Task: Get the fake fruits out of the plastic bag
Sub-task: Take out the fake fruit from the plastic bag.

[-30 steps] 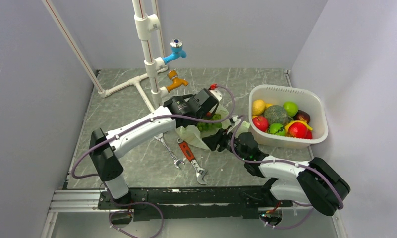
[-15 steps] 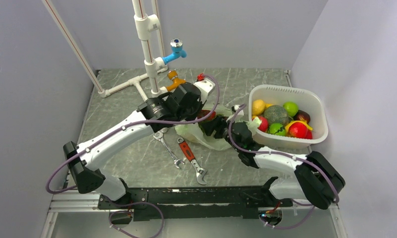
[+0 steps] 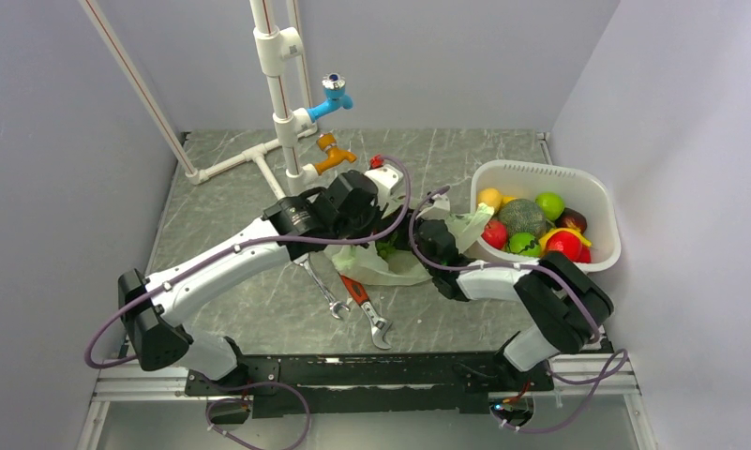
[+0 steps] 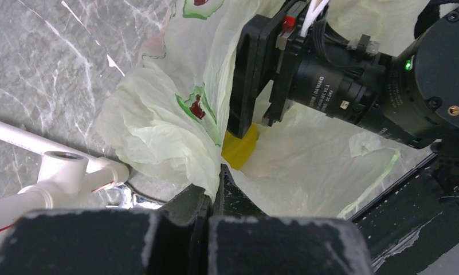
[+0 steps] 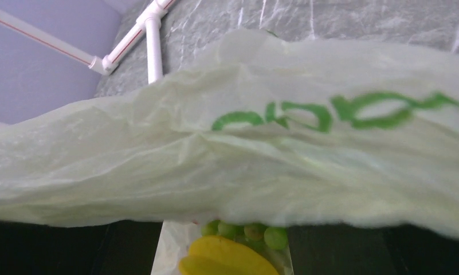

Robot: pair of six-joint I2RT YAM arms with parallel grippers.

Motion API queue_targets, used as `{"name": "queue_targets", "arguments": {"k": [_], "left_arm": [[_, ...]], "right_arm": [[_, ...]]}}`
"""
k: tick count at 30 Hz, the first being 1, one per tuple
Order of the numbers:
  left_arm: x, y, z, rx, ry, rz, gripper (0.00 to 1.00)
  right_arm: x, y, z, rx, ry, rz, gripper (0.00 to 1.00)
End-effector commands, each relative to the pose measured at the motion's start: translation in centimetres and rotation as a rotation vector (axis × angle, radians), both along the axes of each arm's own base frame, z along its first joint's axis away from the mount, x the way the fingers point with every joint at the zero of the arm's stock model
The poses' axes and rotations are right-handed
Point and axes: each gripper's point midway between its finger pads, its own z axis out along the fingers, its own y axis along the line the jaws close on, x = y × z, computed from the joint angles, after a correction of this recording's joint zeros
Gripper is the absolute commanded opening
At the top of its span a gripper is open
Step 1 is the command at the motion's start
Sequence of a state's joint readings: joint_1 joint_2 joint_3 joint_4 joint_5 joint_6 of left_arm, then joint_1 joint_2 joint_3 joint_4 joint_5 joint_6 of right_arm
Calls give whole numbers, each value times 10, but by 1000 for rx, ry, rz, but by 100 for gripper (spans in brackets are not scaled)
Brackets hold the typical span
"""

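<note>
The pale green plastic bag [image 3: 390, 272] lies mid-table. My left gripper [image 3: 369, 217] is shut on its upper edge, which shows pinched between my fingers in the left wrist view [image 4: 214, 182]. The bag [image 4: 158, 126] spreads below it. My right gripper [image 3: 416, 240] reaches into the bag's mouth; its dark fingers [image 5: 72, 246] stand apart, open. Between them lie a yellow fruit [image 5: 227, 260] and green grapes [image 5: 247, 232], and the bag [image 5: 244, 149] drapes over the top. The yellow fruit [image 4: 241, 150] also shows under the right gripper's finger.
A white oval tub [image 3: 540, 169] with several fruits [image 3: 526, 220] stands at the right. A steel wrench [image 3: 320, 286] and a red-handled wrench [image 3: 362, 295] lie beside the bag. White pipes with a blue tap [image 3: 334, 94] and an orange tap [image 3: 334, 155] stand behind.
My right gripper has pushed forward into the bag's mouth. My left gripper has shifted left, holding the bag's edge; the bag has spread.
</note>
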State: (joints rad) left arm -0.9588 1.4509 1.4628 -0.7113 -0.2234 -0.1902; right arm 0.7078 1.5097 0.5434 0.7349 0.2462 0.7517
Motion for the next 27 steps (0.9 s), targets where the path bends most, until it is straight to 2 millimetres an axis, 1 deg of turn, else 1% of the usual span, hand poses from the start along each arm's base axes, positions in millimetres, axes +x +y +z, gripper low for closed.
{"name": "queue_targets", "arguments": {"k": [1, 4, 7, 8, 10, 12, 15, 18, 20, 24, 27], "left_arm": [[-4, -4, 15, -86, -14, 7, 0], [-5, -4, 8, -86, -3, 9, 0], [-9, -2, -3, -73, 18, 10, 0], [-10, 0, -6, -64, 21, 15, 0], [-13, 3, -12, -49, 26, 23, 0], [-15, 9, -15, -30, 28, 34, 0], [-17, 18, -19, -8, 24, 50, 0], [-18, 23, -20, -5, 19, 55, 0], [-19, 24, -21, -9, 19, 55, 0], [-20, 25, -22, -12, 21, 61, 0], [-20, 28, -24, -6, 23, 73, 0]], "right_arm": [[4, 20, 34, 61, -170, 102, 72], [6, 23, 34, 86, -213, 108, 74], [18, 25, 28, 73, -202, 76, 74], [23, 27, 20, 59, -181, 62, 73], [32, 31, 16, 56, -168, 56, 69], [37, 34, 18, 43, -199, 58, 65], [43, 37, 19, 18, -233, 59, 61], [50, 43, 12, -22, -229, 64, 56], [54, 44, 6, -31, -221, 59, 55], [58, 49, 1, -57, -220, 74, 45], [58, 46, 5, -79, -244, 68, 32]]}}
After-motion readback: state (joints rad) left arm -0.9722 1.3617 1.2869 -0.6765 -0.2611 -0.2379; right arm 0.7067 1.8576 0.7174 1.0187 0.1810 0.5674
